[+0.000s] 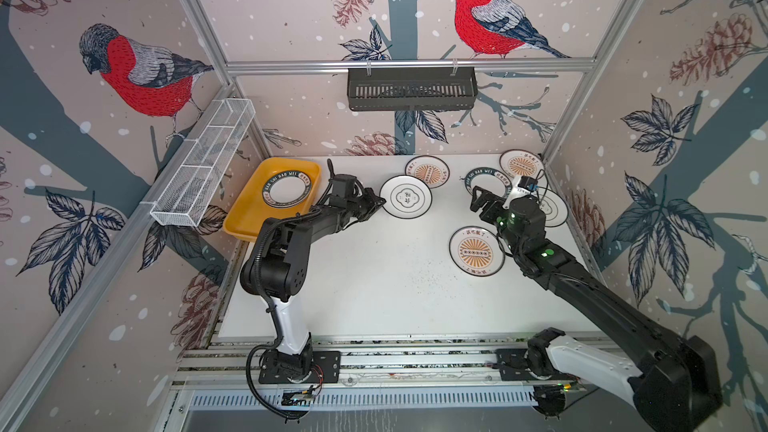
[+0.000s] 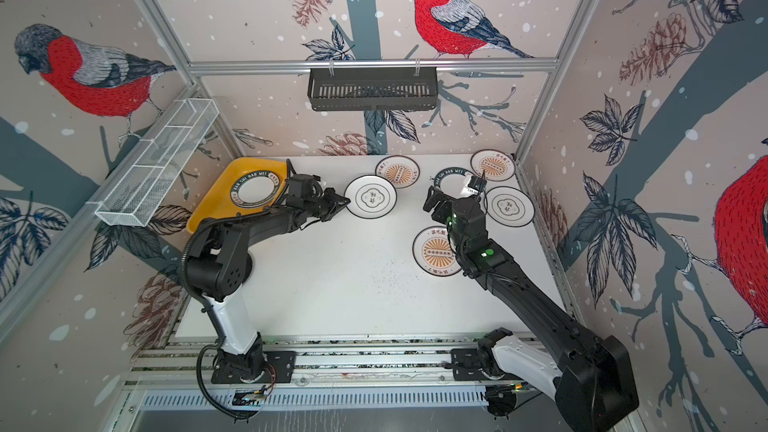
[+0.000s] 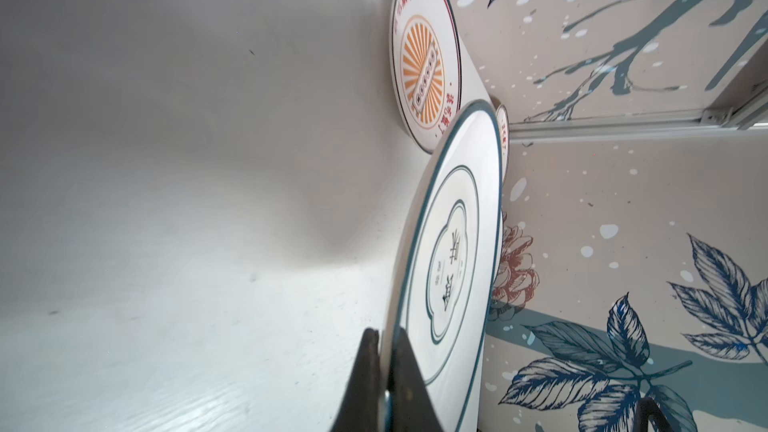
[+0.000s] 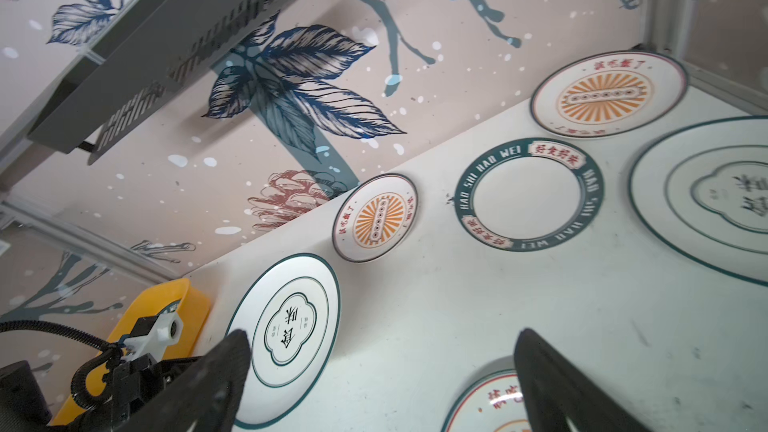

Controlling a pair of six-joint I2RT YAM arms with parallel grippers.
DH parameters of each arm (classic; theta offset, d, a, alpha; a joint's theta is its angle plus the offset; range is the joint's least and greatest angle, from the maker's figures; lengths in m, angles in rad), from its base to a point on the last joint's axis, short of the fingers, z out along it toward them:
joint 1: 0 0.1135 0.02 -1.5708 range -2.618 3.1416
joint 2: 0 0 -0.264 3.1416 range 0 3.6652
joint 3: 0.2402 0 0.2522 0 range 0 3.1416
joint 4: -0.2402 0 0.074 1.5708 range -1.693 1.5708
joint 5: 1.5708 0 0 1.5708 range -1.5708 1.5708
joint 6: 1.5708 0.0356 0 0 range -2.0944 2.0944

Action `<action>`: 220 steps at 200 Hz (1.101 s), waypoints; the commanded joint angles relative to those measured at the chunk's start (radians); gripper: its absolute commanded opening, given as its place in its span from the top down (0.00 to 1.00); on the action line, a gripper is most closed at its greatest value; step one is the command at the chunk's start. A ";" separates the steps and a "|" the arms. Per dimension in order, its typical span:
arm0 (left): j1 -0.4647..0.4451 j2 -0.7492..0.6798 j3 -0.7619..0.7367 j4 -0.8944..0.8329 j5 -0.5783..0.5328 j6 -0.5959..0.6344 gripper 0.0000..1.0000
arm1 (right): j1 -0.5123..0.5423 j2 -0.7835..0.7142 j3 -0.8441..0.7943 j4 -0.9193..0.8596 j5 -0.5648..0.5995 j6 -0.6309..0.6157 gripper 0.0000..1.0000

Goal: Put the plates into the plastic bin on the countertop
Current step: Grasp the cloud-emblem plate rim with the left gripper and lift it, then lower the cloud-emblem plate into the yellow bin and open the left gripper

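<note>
L pincer (image 3: 384,340) on plate (image 3: 449,268) rim, prob.

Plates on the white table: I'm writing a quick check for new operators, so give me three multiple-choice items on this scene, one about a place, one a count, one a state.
1. What lies in the yellow bin?
A) a sunburst plate
B) a plate with a dark lettered ring
C) nothing

2. How many plates lie on the table outside the bin?
A) five
B) three
C) nine

3. What is the left gripper doing?
A) hanging open over the bin
B) staying out of sight
C) shut on the rim of an emblem plate

1 B: the lettered ring shows inside the bin.
2 A: five show on the table in both top views.
3 C: the left wrist view shows its fingers pinching the rim.
</note>
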 commanded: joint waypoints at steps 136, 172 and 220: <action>0.474 -0.279 -0.208 0.082 -0.012 -0.005 1.00 | 0.206 0.169 0.114 0.217 -0.240 -0.183 0.01; 0.590 -0.289 -0.243 0.115 -0.027 -0.030 1.00 | 0.267 0.248 0.136 0.288 -0.309 -0.188 0.01; 0.730 -0.220 -0.254 0.197 0.006 -0.089 1.00 | 0.349 0.310 0.194 0.300 -0.300 -0.227 0.00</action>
